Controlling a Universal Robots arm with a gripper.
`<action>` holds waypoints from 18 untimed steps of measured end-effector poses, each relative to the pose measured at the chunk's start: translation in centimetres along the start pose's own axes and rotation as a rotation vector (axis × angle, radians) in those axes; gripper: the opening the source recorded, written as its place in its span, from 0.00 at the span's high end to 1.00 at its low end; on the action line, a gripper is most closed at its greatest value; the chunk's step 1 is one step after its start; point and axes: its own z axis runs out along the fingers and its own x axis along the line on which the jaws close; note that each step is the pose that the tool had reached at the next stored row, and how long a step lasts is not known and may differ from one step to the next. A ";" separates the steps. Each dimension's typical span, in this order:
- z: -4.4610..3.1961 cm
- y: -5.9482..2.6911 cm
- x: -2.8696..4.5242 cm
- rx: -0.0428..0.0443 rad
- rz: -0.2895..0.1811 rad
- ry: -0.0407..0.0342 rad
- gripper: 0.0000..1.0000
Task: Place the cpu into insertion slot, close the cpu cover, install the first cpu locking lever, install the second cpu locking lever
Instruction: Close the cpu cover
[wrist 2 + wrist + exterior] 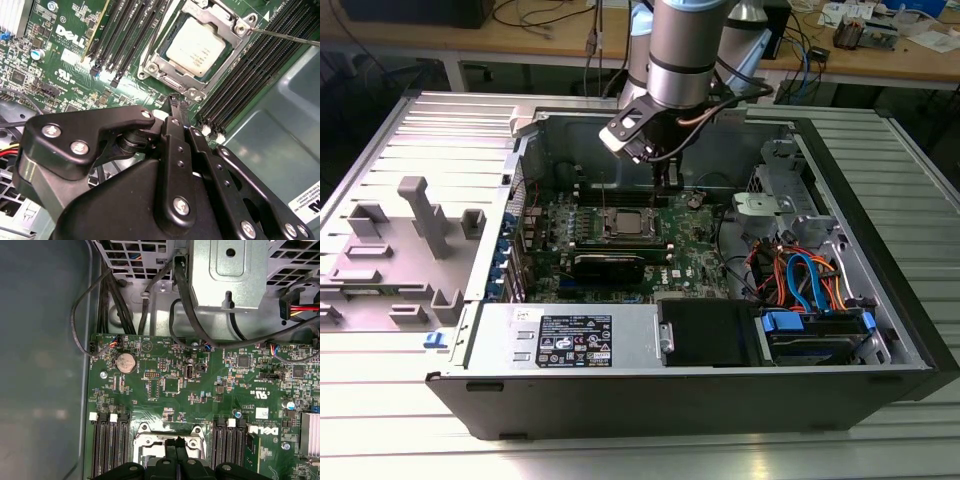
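While the tool point(176, 99), fingers pressed together and holding nothing, is hovering at the near edge of the insertion slot point(608, 225), the cpu point(197, 42) is sitting inside it, just ahead, under the lowered cpu cover point(161, 59). Beyond, a thin locking lever point(285, 36) is apparently standing unlatched; tips slipping off it are risking a gouge in the motherboard point(50, 60).

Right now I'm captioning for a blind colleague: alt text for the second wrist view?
The black gripper, shut, hangs close beside the silver cpu cover, which lies closed over the cpu on the green motherboard.
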 end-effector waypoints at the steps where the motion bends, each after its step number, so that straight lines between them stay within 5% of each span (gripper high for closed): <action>1: 0.01 -0.12 -0.02 -0.0001 0.000 -0.0001 0.89; 18: 0.74 -4.45 -0.85 -0.0004 -0.007 -0.0001 0.89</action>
